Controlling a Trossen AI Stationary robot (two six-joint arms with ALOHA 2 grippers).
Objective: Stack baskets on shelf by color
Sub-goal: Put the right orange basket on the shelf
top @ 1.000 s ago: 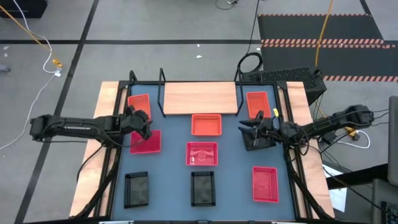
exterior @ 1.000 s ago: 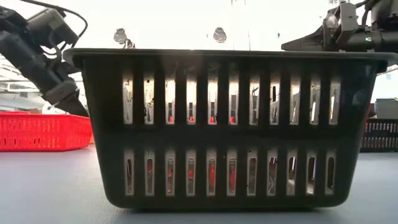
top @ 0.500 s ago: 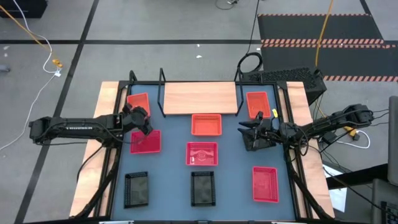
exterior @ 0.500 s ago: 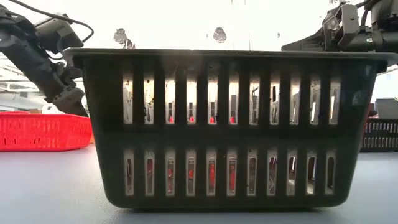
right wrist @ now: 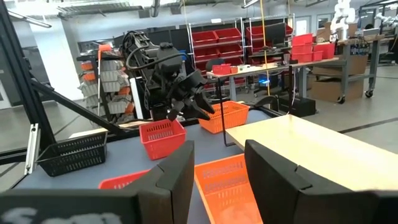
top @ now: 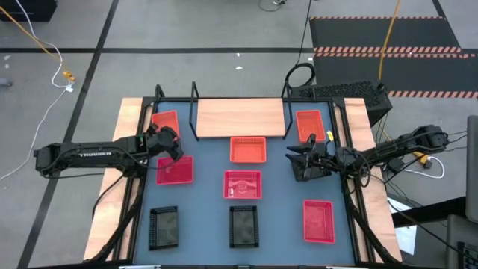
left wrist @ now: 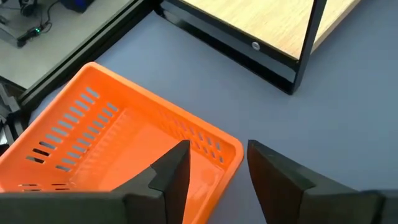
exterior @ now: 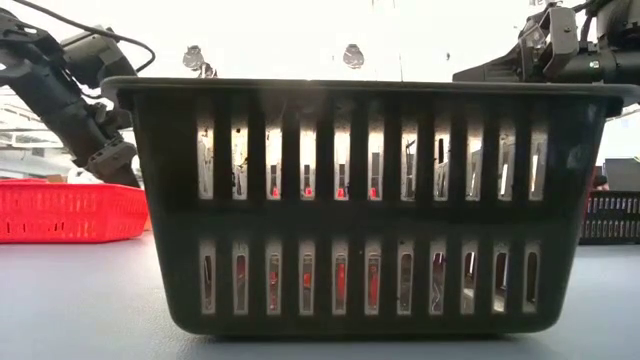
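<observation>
Three orange baskets stand on the blue table at the far left (top: 166, 123), centre (top: 248, 149) and far right (top: 308, 123). Three pinkish-red baskets (top: 175, 170) (top: 243, 184) (top: 318, 221) stand nearer. Two black baskets (top: 164, 226) (top: 243, 226) stand by the near edge. The wooden shelf (top: 240, 118) at the far middle holds nothing. My left gripper (top: 170, 142) is open over the near end of the far-left orange basket (left wrist: 118, 149), one finger above its inside, one outside its corner. My right gripper (top: 296, 159) is open and empty, right of the centre orange basket.
The shelf's black wire posts (left wrist: 311, 37) stand close to the right of the far-left orange basket. The middle black basket (exterior: 370, 200) fills the low view. Wooden side rails (top: 127, 149) run along both table sides. Bare blue table (top: 205, 187) lies between the basket columns.
My left gripper has moved only slightly toward the table's far edge and has stayed open. No basket has moved.
</observation>
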